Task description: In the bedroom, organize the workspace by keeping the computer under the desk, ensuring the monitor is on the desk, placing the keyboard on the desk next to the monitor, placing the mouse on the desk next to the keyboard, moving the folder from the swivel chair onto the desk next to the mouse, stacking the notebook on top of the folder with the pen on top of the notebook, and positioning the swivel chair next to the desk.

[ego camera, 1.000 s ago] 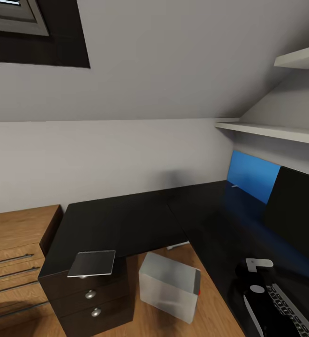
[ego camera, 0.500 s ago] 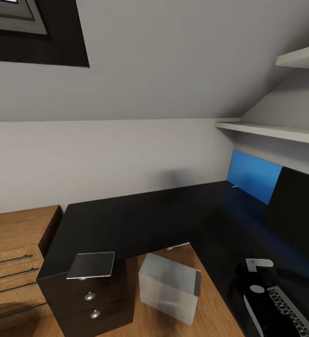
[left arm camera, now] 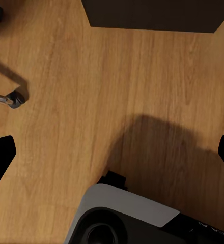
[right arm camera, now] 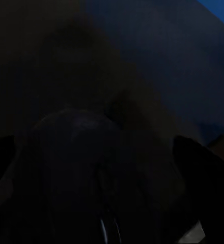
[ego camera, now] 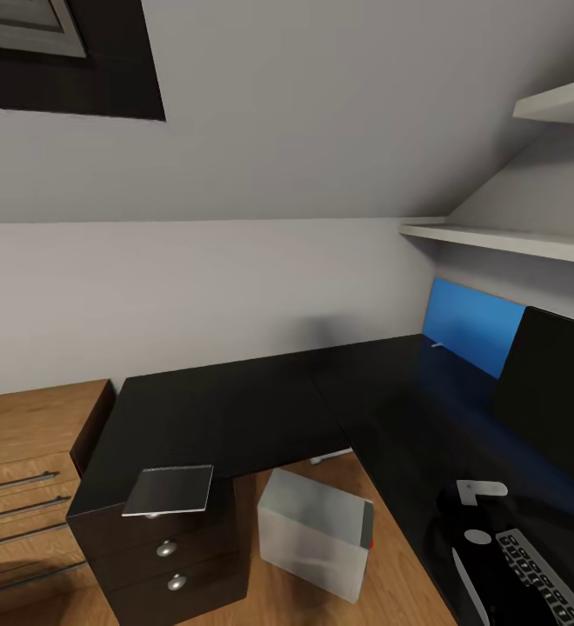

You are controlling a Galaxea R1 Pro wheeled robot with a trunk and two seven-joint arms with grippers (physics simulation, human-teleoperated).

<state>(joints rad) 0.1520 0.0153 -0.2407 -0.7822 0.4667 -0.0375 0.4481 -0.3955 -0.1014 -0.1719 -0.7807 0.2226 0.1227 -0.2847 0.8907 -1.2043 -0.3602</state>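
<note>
1. From the head camera we look forward and down, from above desk height, into the corner of the grey-walled room where the long L-shaped glossy black desk [ego camera: 235,409] bends; the sloped ceiling takes up the upper half.
2. From the left wrist camera we face almost straight down at the light wood plank floor [left arm camera: 91,86], fairly close, with a dark flat edge at the far border.
3. From the right wrist camera we sit very near a dark glossy surface, too dim to read, with a sliver of bright blue panel [right arm camera: 221,9] in one corner.
4. The head and right wrist views share that blue panel [ego camera: 471,323]; the head and left wrist views share the plank floor [ego camera: 400,556].
</note>
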